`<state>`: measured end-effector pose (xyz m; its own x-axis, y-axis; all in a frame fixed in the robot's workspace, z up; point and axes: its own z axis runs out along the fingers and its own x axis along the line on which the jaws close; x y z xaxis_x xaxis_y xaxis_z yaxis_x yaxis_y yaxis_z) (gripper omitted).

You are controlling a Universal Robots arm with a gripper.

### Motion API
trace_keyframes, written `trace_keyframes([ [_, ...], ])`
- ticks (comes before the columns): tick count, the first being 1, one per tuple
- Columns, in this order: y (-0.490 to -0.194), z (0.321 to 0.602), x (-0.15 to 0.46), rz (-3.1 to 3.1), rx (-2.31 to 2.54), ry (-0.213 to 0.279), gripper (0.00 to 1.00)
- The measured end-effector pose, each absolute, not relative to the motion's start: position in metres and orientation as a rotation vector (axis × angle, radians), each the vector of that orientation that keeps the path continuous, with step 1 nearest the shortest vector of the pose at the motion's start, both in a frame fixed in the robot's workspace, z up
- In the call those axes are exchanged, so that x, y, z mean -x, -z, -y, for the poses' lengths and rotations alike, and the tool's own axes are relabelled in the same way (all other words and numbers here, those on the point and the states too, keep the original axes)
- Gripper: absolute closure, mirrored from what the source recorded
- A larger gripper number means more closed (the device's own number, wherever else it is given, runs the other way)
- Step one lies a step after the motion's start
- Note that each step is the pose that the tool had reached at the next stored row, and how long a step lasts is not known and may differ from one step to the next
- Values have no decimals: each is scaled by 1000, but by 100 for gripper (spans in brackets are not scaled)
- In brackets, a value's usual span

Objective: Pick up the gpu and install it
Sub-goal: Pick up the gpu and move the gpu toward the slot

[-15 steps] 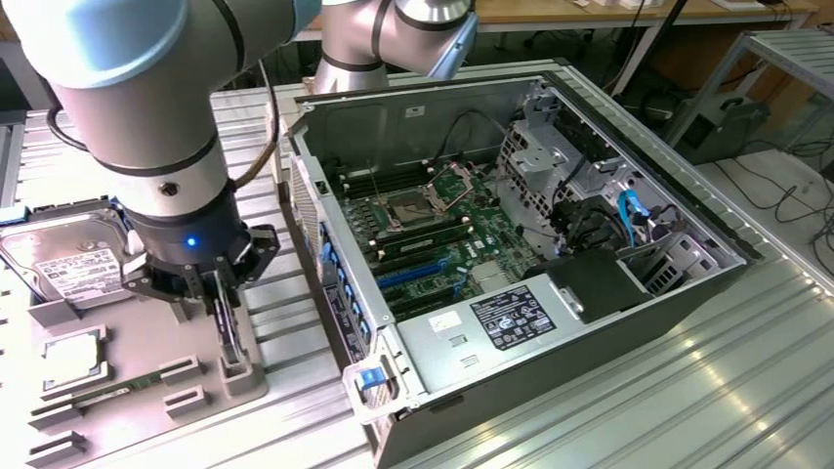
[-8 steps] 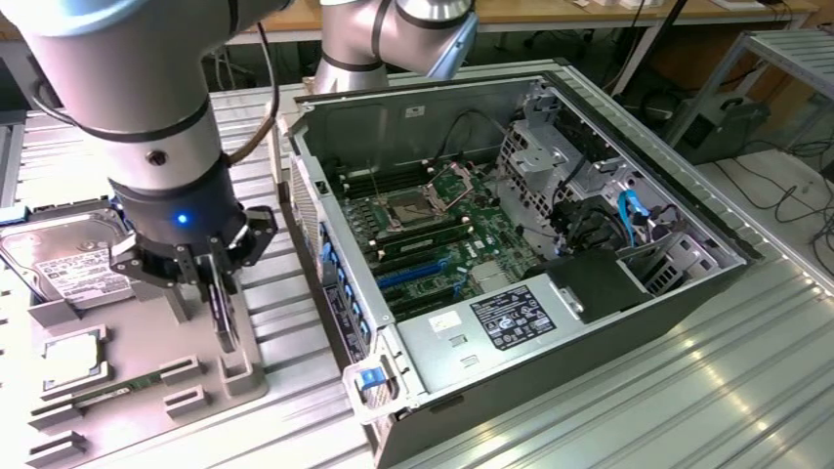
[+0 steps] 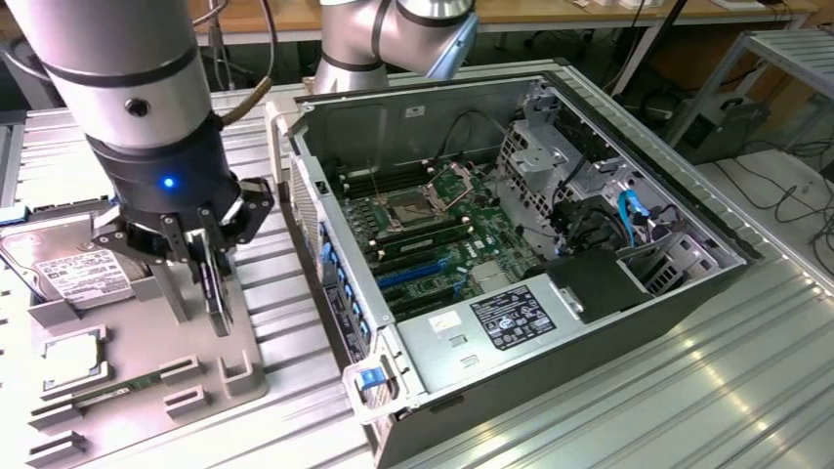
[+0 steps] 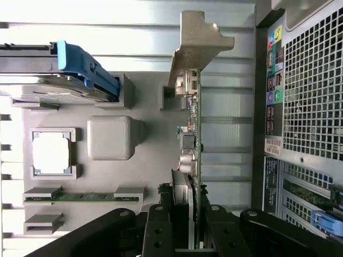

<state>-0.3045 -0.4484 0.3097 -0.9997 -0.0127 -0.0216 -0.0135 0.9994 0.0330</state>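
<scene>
End effector [image 3: 198,256] clamped on the gpu [image 3: 217,293] at the grey parts tray [image 3: 254,386].
In the exterior view the gpu stands on edge between the fingers, at about 9 o'clock from the open computer case [image 3: 391,122] on the ribbed tabletop [image 3: 626,391]. The hard drive [image 3: 78,269] lies at the gpu's 9 o'clock. The wrist view shows the card edge-on, with its silver bracket [image 4: 199,45] at the end away from the fingers [image 4: 161,230].
</scene>
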Motion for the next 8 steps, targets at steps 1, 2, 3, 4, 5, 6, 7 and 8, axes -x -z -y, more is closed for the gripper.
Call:
trace_keyframes([
  [1, -313, 448, 305, -3120, 20, -52, 72],
  [2, -316, 448, 305, -3120, 20, -52, 72],
  [3, -319, 448, 305, -3120, 20, -52, 72],
  [4, -322, 448, 305, -3120, 20, -52, 72],
  [5, -325, 448, 305, -3120, 21, -52, 72],
  [6, -327, 448, 305, -3120, 20, -52, 72],
  [7, -330, 448, 305, -3120, 20, -52, 72],
  [8, -333, 448, 305, -3120, 21, -52, 72],
])
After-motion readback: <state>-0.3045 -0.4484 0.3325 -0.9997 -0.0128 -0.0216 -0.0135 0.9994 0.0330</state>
